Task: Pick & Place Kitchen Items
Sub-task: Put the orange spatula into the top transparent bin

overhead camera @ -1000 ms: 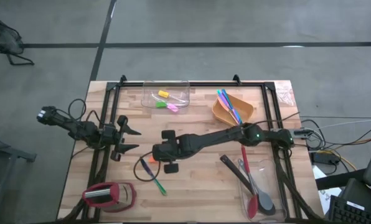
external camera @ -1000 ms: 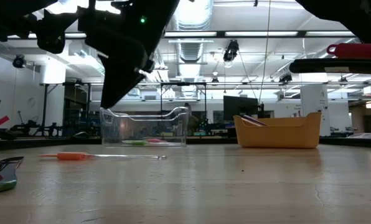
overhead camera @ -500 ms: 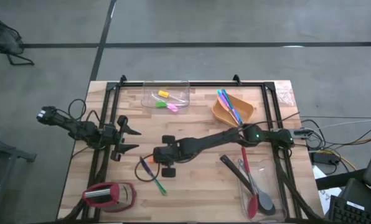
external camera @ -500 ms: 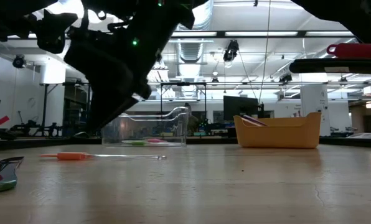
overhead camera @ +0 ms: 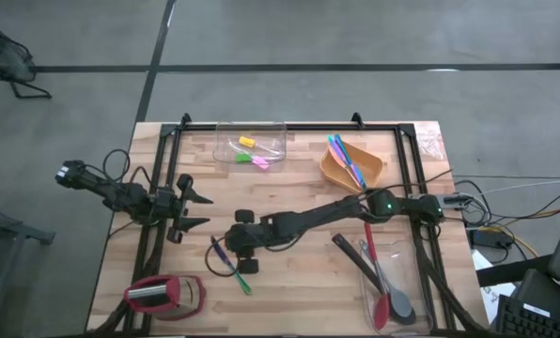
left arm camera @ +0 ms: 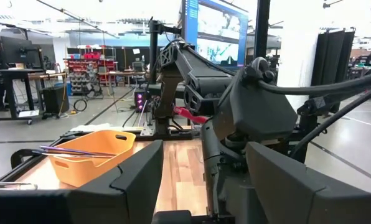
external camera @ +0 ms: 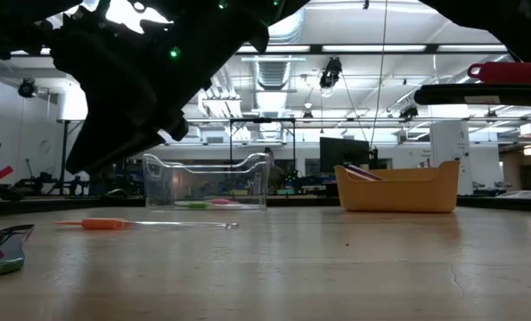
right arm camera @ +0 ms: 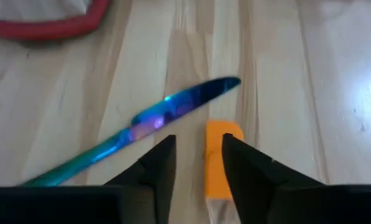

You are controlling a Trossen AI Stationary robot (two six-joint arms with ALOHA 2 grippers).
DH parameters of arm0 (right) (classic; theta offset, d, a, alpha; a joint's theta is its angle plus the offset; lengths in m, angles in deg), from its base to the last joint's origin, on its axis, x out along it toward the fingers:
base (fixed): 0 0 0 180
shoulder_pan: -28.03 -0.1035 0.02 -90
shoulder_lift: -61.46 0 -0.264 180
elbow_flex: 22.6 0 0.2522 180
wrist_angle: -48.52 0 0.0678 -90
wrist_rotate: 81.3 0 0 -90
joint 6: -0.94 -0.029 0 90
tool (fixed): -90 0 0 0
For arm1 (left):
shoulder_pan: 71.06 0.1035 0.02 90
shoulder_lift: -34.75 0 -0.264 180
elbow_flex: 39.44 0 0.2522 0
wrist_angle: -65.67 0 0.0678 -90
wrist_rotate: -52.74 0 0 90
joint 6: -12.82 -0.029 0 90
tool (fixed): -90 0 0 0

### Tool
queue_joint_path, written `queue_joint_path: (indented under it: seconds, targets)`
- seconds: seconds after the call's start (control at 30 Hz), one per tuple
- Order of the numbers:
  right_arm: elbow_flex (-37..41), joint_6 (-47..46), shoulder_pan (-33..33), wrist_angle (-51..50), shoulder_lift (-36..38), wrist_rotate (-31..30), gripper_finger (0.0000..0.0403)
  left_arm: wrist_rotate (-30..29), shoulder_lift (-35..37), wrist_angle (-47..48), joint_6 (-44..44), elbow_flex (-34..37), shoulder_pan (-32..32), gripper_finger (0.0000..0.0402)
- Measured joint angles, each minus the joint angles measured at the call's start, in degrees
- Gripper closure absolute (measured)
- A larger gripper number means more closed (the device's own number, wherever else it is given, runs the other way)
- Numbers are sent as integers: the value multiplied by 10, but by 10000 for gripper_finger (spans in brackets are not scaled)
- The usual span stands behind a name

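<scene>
Right hand (right arm camera: pixel 198 168): low over the surface (overhead camera: pixel 299 272) near its middle, fingers parted, straddling the orange piece (right arm camera: pixel 221 158); nothing gripped yet.
Left hand (overhead camera: pixel 194 210): parked at the surface's left side, fingers partly open, empty.
Orange piece: flat on the wood, lying lengthwise between the right hand's fingers.
Blue knife (right arm camera: pixel 142 130): just beside the orange piece, slanting across, tip close to its far end.
Green handle (overhead camera: pixel 241 281): part of the blue knife, on the wood.
Handling, judged: small, light, stiff plastic; likely to skid on smooth wood if nudged off-centre.
Where to take hold, judged: across the narrow width at mid-length, fingers square to its sides.
Risk, judged: one finger catching the knife blade alongside.
Other stock: clear tub (overhead camera: pixel 252 145) and orange bowl (overhead camera: pixel 336 169) at the far edge, both holding pieces.
</scene>
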Motion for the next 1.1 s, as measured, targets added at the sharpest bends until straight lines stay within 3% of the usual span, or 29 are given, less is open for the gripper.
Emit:
queue_joint_path:
  seconds: [0.33, 0.57, 0.7, 0.93, 1.1]
  targets:
    - [3, -25, 7, 28, -18, -19, 199, 0, 0, 0, 0, 0, 0, 165]
    - [3, -8, 12, 11, -19, -19, 191, 0, 0, 0, 0, 0, 0, 165]
    - [4, 2, 2, -24, 4, -40, 226, 0, 0, 0, 0, 0, 0, 165]
    - [43, 27, -18, -75, 78, -54, 375, 0, 0, 0, 0, 0, 0, 165]
    - [159, 16, -19, -32, 191, -62, 393, 0, 0, -1, 0, 0, 0, 165]
